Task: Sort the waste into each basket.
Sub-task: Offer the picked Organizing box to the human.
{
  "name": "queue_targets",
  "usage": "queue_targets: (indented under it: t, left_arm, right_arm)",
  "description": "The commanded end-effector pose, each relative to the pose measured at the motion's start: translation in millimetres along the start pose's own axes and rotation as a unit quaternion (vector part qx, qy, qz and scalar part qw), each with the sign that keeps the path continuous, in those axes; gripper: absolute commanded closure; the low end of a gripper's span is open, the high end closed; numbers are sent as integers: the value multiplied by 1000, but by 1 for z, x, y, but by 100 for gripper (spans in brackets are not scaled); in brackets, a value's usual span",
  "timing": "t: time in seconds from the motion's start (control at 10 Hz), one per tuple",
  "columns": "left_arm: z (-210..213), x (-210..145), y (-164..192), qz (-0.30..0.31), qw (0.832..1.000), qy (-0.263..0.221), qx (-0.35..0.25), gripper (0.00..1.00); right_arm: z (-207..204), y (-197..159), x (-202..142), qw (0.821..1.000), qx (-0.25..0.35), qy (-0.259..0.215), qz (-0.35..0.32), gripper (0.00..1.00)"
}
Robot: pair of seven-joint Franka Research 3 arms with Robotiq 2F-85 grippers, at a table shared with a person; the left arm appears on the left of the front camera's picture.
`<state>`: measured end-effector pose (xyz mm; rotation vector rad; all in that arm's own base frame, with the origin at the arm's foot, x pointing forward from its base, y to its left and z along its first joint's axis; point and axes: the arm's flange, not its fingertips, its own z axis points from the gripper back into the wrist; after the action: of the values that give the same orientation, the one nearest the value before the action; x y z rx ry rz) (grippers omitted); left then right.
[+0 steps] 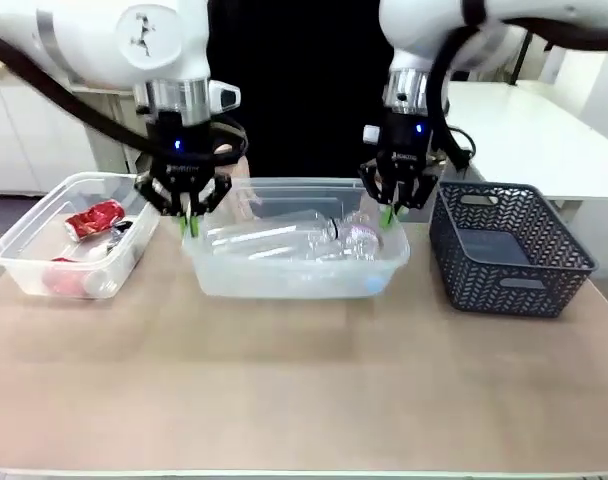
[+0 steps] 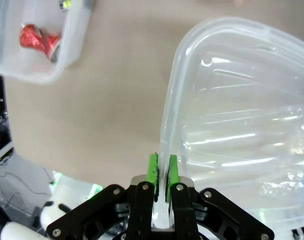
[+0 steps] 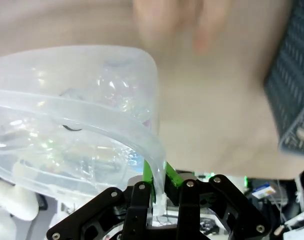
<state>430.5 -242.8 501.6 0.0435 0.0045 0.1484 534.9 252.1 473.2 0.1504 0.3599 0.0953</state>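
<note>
No lettering is reading clearly anywhere; the print on the crushed red can (image 1: 94, 219) is showing only as a blur

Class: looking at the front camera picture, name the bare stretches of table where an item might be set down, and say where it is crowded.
Free: the whole near strip of table in front of the three containers. Crowded: the far row, where the left tub, middle tub and dark basket sit with only narrow gaps; the left gripper and right gripper pinch the middle tub's rim.
</note>
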Motion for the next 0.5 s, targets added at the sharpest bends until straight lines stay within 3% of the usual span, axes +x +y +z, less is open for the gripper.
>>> queue_targets:
  t: [0.0,0.2,0.3,0.4]
  left_arm:
    - [-3,27,-23,8,1000,-1,-9,91]
    - [-12,48,-20,19,999,8,-30,91]
    - [-12,41,4,7,1000,8,6,91]
    - [-12,41,4,7,1000,8,6,91]
  right_arm:
    - [23,32,33,999,20,22,35,95]
    - [12,32,47,999,17,39,33,95]
    - [4,32,54,998,18,49,23,95]
    - [4,9,50,1000,-2,20,21,95]
